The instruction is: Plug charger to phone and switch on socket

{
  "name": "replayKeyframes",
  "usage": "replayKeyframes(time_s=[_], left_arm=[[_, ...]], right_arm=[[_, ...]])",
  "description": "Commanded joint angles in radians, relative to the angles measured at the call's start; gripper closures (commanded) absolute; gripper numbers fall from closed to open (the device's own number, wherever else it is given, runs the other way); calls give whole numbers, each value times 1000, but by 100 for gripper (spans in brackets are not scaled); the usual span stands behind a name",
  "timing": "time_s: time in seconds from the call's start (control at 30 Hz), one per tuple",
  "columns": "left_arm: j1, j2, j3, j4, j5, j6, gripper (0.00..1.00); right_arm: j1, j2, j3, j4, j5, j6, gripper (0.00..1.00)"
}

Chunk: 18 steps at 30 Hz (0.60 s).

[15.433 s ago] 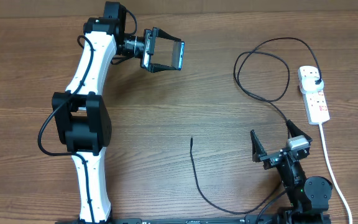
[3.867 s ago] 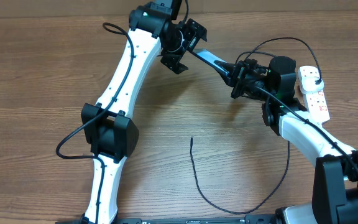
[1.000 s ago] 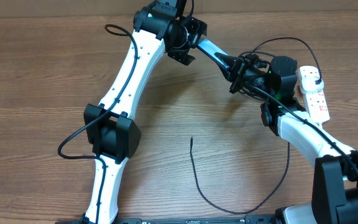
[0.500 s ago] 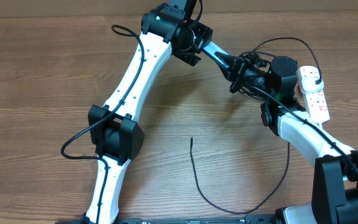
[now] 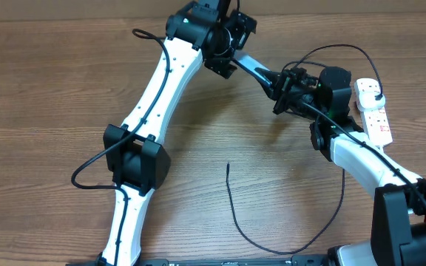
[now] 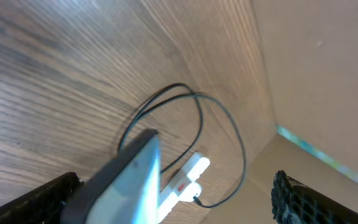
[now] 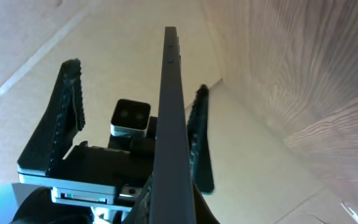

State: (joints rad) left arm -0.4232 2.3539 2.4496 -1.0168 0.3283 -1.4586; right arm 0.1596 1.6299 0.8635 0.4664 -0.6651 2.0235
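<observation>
Lying on wood-grain table [image 5: 43, 89]: charger [image 5: 228, 193].

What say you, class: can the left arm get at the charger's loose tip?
Probably yes: the left tool is open, the right tool holds the phone, nothing covers the charger tip.

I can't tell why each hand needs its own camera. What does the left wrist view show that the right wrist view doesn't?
Only the left wrist view shows the white socket and the charger looping beside it. Only the right wrist view shows the left gripper head-on, its fingers spread wide, with its small camera between them. Both show the phone and the wooden table.
</observation>
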Motion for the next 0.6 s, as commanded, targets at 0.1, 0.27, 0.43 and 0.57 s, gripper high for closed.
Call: replayKeyframes(time_s=[0.1,0.27,0.43,0.57], left_arm=[[55,-12,27,0,32,23,0],[83,-12,27,0,58,47,0],[91,-12,27,-3,57,85,0],[91,-12,27,-5,57,140,0]], right_arm=[[2,-8,21,-30,25,138,96],[2,22,21,-65,28,138,96],[2,45,21,-82,37,138,96],[2,88,21,-117,26,138,96]])
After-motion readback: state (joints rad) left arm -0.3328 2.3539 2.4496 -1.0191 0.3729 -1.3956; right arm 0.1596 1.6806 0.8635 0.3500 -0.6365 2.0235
